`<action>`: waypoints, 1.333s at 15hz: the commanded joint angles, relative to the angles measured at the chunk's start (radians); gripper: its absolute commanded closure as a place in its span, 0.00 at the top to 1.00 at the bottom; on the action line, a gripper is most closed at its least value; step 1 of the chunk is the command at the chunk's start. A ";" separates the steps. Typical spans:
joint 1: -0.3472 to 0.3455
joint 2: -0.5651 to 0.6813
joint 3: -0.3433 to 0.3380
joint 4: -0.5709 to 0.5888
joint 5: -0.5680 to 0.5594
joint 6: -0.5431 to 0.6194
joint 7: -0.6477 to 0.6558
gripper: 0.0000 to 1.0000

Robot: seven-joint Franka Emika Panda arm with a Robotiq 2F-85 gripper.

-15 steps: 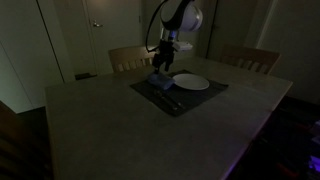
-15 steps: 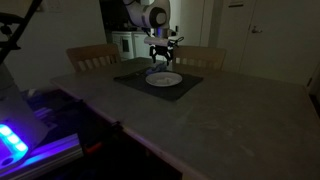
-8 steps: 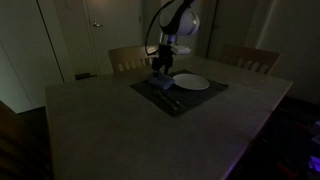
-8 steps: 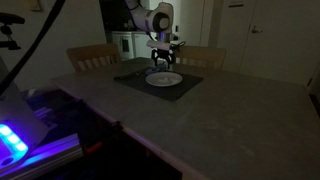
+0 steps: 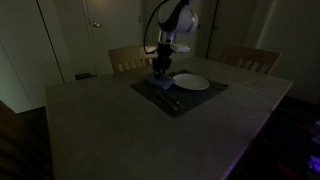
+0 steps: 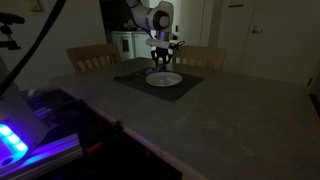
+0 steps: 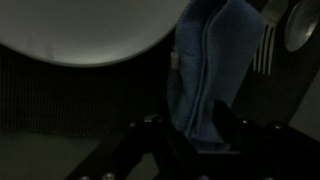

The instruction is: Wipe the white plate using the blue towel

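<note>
**Gripping a limp cloth beside a hard plate**

Closest to the lens in the wrist view, the gripper (image 7: 195, 128) enters from the lower edge of the frame. Its jaws stand one on each side of the blue towel (image 7: 210, 70), set narrow about it. The dim picture does not show whether they are pinching the cloth or only flanking it, so I cannot tell.

The towel is folded into a thick strip that runs up the centre right of the frame, with layered edges showing down its left side. It looks soft, light and floppy. A pinch through all the layers at the fold would probably lift it as one wad, while a pinch on a single edge would likely let it unfurl and trail.

Beyond it, at the upper left of the frame, is the curved rim of the white plate (image 7: 90, 30), just beside the towel but apart from it. The plate is probably rigid, smooth and breakable, and may slide under a hard sideways push, so light downward pressure seems wise.

Both lie on a dark ribbed placemat (image 7: 60, 100). In an exterior view, the mat sits at the far middle of the table (image 5: 150, 135), with a chair (image 5: 130, 58) behind it at upper centre.
</note>
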 commanded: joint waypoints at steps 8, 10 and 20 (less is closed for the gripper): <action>-0.022 -0.002 0.022 0.078 0.063 -0.295 -0.082 0.02; -0.018 -0.008 0.016 0.095 0.070 -0.340 -0.078 0.02; -0.050 -0.075 0.032 0.105 0.170 -0.399 -0.130 0.02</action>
